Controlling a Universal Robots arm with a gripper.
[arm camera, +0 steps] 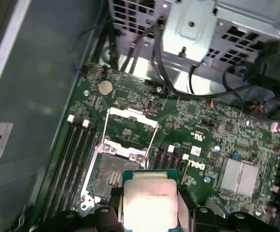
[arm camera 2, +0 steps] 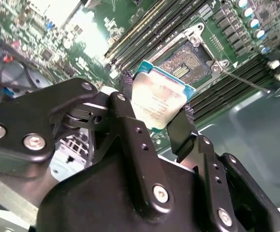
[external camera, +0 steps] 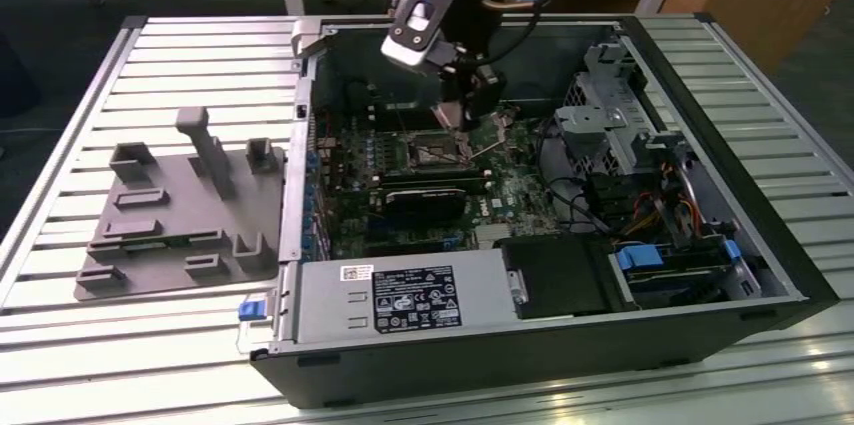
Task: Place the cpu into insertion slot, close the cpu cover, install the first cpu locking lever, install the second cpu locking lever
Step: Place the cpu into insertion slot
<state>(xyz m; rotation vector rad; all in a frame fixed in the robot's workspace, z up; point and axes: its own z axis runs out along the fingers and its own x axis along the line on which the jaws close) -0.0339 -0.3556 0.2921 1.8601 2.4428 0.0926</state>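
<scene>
cpu (arm camera 2: 159, 99) sits closest to you: a small flat square with a pale silver-grey metal top, a thin blue-green border round it and faint print on its face. You have the gripper (arm camera 2: 157, 104) clamped on it, a black finger (arm camera 2: 126, 82) pressed to each of two opposite edges, so the chip hangs between them clear of the board. It is near the insertion slot (arm camera: 108, 176), apart from it and off to one side, not yet seated.

The slot lies bare: you can see a dark square centre with gold contact patches inside a rim with metal corners. Just beyond the slot the cpu cover (arm camera: 131, 126) is swung back on its hinge, its silver frame and large window open over the green motherboard (arm camera: 198, 130). Beside the slot a thin locking lever (arm camera 2: 244, 79) sticks out free. Black memory slots (arm camera: 75, 145) run along the slot's flank. Farther out, in the exterior view, the open computer case (external camera: 601, 355) surrounds the slot.
</scene>
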